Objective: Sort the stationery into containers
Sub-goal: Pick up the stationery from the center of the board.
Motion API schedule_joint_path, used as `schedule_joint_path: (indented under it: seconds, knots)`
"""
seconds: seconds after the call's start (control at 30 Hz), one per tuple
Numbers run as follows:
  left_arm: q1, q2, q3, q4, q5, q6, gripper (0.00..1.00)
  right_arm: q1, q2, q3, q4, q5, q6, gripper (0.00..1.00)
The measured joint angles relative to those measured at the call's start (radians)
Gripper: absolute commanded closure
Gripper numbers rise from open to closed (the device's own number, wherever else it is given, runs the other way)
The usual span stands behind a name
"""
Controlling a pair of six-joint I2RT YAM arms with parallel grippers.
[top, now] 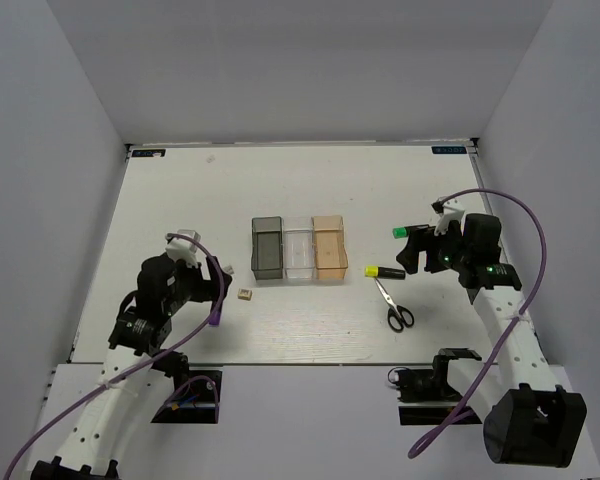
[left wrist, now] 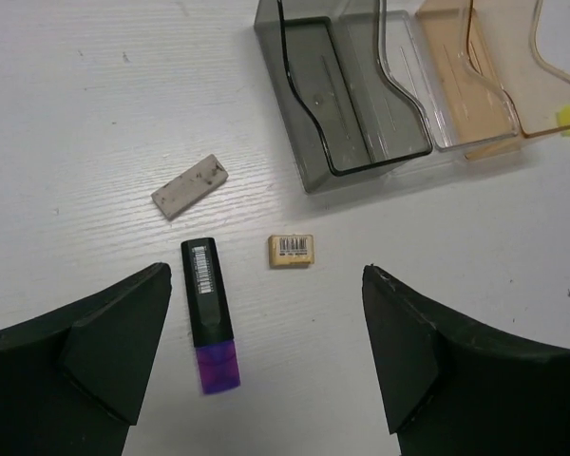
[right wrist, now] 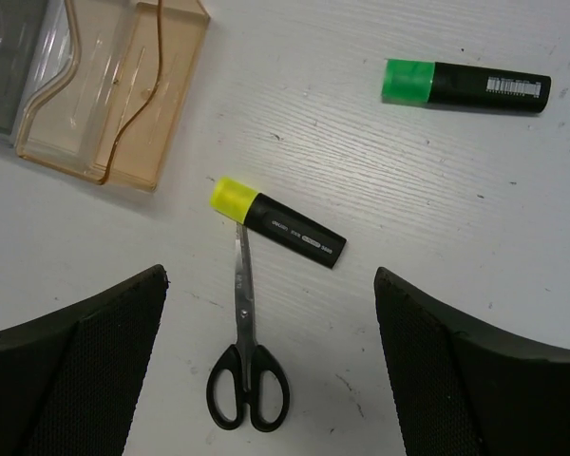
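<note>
Three bins stand in a row mid-table: smoky dark grey (top: 268, 248), clear (top: 298, 248) and orange-tan (top: 330, 248). A tan eraser (top: 245, 294) lies left of them, and it shows in the left wrist view (left wrist: 292, 250) ahead of my open, empty left gripper (left wrist: 266, 380) (top: 202, 283). A black marker with a purple cap (left wrist: 207, 294) lies beside it. On the right lie a green-capped marker (top: 408, 231) (right wrist: 475, 87), a yellow-capped marker (top: 383, 271) (right wrist: 280, 228) and black-handled scissors (top: 394, 305) (right wrist: 242, 304). My right gripper (top: 415, 255) (right wrist: 271, 380) hovers open and empty above the scissors.
A flat grey-white block (left wrist: 190, 186) lies left of the dark grey bin (left wrist: 309, 142). The scissors' blade tip touches the yellow cap. The orange-tan bin's corner (right wrist: 171, 95) is at the upper left of the right wrist view. White walls surround the table.
</note>
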Motion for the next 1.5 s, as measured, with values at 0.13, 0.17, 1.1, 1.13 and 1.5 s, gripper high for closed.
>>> schedule_joint_path:
  seconds: [0.13,0.17,1.1,1.13,1.5]
  knots:
    - [0.0,0.016,-0.001,0.001,0.036,0.009,0.2,0.0,-0.031,-0.013,0.001,-0.022,-0.021,0.1]
    - [0.0,0.019,-0.001,0.002,0.043,0.009,0.23,0.0,-0.038,-0.017,-0.001,-0.026,-0.027,0.1]
    - [0.014,1.002,0.435,-0.049,-0.044,0.229,0.47,0.0,-0.014,-0.011,-0.14,0.04,-0.286,0.11]
    - [0.014,1.025,0.44,-0.05,-0.04,0.256,0.47,0.0,-0.014,-0.011,-0.14,0.038,-0.288,0.11]
    - [0.027,1.157,0.495,-0.079,0.01,0.456,0.48,-0.001,-0.002,-0.011,-0.16,0.006,-0.289,0.11]
